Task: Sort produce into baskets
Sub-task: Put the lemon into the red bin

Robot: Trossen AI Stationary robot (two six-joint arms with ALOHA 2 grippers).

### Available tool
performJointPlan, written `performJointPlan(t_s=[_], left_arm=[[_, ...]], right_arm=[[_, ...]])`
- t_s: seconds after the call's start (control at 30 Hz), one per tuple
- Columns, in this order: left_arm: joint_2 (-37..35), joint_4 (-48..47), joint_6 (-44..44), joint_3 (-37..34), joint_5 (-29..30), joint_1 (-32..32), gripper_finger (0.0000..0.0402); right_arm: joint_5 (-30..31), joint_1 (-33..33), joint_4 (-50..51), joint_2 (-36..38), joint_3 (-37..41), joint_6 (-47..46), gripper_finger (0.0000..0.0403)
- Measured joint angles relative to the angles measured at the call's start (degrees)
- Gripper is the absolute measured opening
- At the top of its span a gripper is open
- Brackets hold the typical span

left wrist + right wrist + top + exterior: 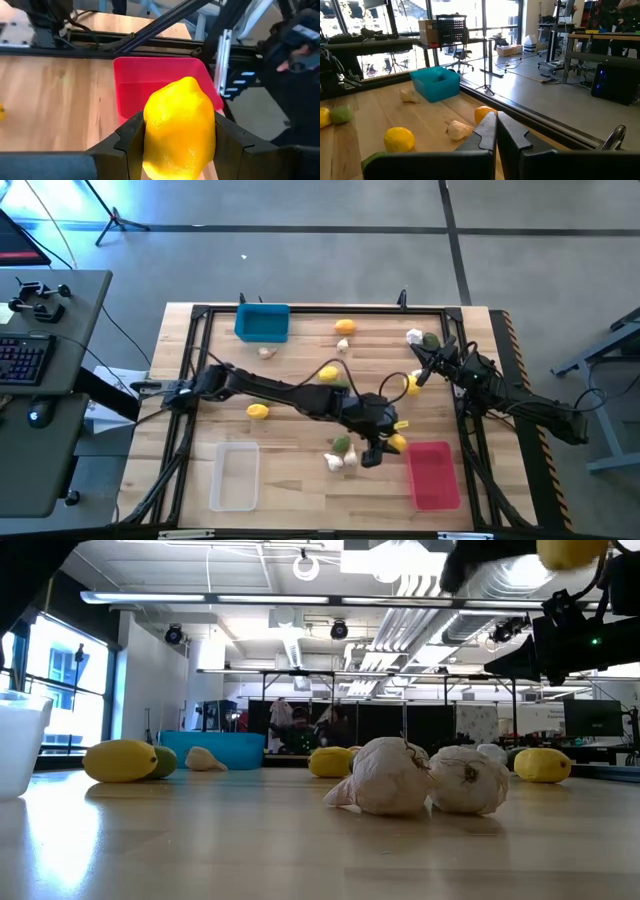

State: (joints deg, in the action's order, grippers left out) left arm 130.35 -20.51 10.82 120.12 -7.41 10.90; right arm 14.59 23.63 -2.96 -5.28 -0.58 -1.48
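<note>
My left gripper [388,446] is shut on a yellow lemon [180,131], above the table beside the far left corner of the red basket [432,475]. The lemon also shows at the top of the low view [572,550]. My right gripper [496,116] is shut and empty at the table's right [416,372], beside a lemon [411,385] lying on the table. Two garlic bulbs [390,780] and a green fruit [342,445] lie just left of my left gripper. The blue basket [262,323] stands at the far left, the clear basket [233,475] at the near left. My left gripper pinches the lemon by its two opposite sides [150,135] between its two fingers [129,140]. The lemon is lifted clear of the table, in front of the red basket's rim [160,61].
More produce lies loose: a lemon and green fruit [258,411], a lemon [328,374], an orange-yellow fruit [344,327], garlic [265,352] near the blue basket, and garlic with a green fruit [422,338] at the far right. A black frame [300,308] edges the table.
</note>
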Motion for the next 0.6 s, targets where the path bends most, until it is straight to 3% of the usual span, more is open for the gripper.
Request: performJointPlan(t_s=[0.17, 0.37, 0.6], left_arm=[[0.02, 4.39, 2.49, 0.02, 0.28, -0.77, 0.0152], [5.37, 21.65, 6.52, 0.02, 0.56, -1.24, 0.0152], [11.05, 30.96, 8.49, -0.09, 1.65, -0.92, 0.0152]], right_arm=[[0.00, -0.01, 0.02, 0.00, 0.00, 0.00, 0.0000], [0.00, 0.01, 0.01, 0.02, 0.00, 0.00, 0.0000], [0.00, 0.01, 0.00, -0.02, 0.01, 0.00, 0.0000]])
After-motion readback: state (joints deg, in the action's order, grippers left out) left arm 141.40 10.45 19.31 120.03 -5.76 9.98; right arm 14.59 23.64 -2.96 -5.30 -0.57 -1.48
